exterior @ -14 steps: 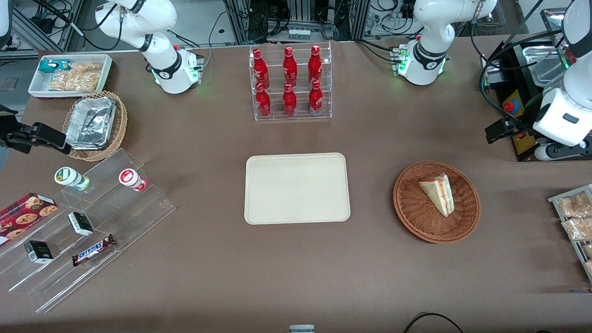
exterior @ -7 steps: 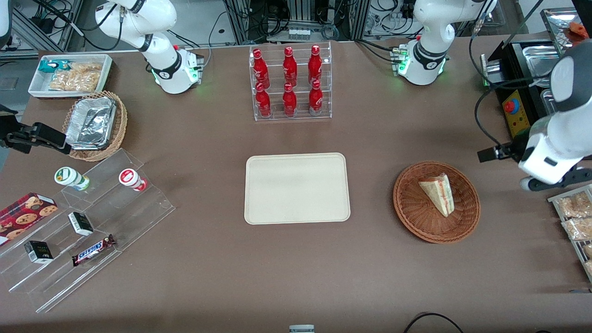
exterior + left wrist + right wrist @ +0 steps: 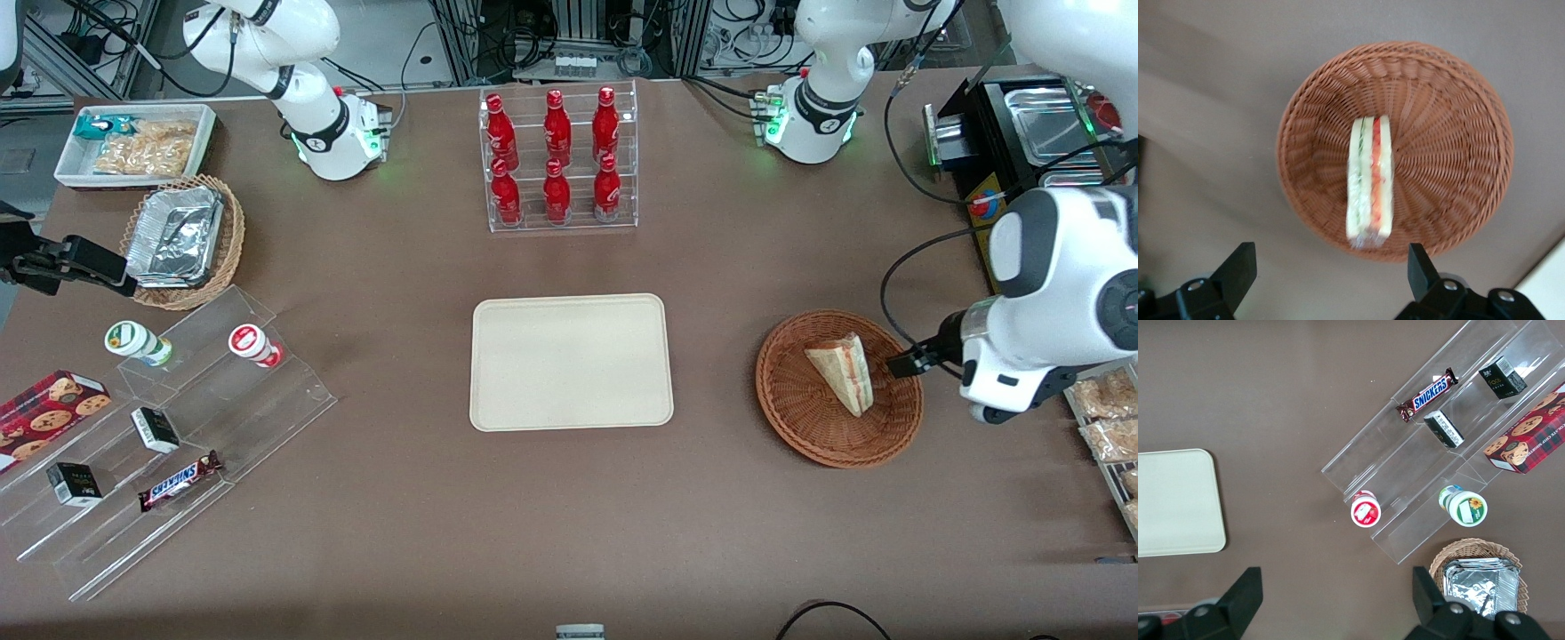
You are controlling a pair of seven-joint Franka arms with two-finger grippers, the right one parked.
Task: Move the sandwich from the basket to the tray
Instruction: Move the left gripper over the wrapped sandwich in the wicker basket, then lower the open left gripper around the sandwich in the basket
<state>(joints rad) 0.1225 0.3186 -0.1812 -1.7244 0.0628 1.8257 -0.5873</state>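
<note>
Gripper [image 3: 1328,270] spread wide above sandwich [image 3: 842,371] in basket [image 3: 800,418], right of centre; tray [image 3: 498,409] bare; no label legible on the wrap

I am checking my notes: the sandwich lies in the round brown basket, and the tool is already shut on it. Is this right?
Not quite. In the left wrist view the tool is open and apart from the sandwich, which lies untouched in the basket.

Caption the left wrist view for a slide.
Open gripper hovers above the sandwich lying in the wicker basket.
</note>
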